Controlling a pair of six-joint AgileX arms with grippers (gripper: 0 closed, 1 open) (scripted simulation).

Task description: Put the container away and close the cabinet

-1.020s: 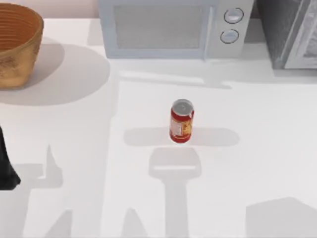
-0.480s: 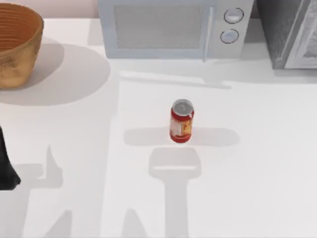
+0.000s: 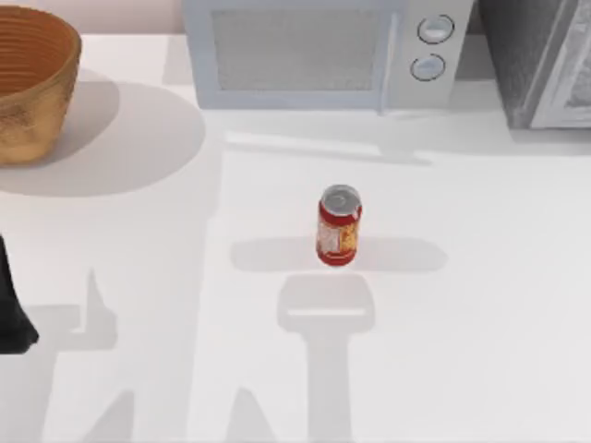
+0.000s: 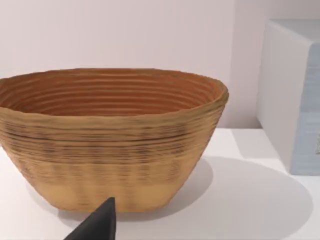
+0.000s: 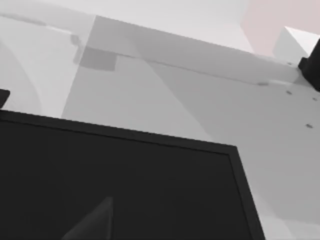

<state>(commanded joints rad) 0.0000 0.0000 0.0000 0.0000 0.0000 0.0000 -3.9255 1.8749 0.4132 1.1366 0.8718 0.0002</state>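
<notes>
While the red can [image 3: 339, 226] stood upright and untouched near the middle of the white table [image 3: 480, 314], well in front of the microwave [image 3: 323, 51], neither arm had hold of it. A dark part of the left arm [image 3: 11, 305] sat at the table's left edge, and the left wrist view showed one dark fingertip of the left gripper [image 4: 95, 225] pointing toward the woven basket [image 4: 110, 140]; whether its fingers were spread or pressed together could not be told. The right wrist view looked across a dark panel [image 5: 115, 185] with a pale surface beyond, and that gripper's state could not be told either. The grey cabinet [image 3: 540, 60] stood at the far right corner, its pale door apparently swung open.

Judging from this, the pick-up had not begun. The can was tall and narrow, so an approach arriving off-centre or too low could tip it and send it rolling. Carrying it toward the cabinet, an arm might also clip the microwave's corner or the open door.
</notes>
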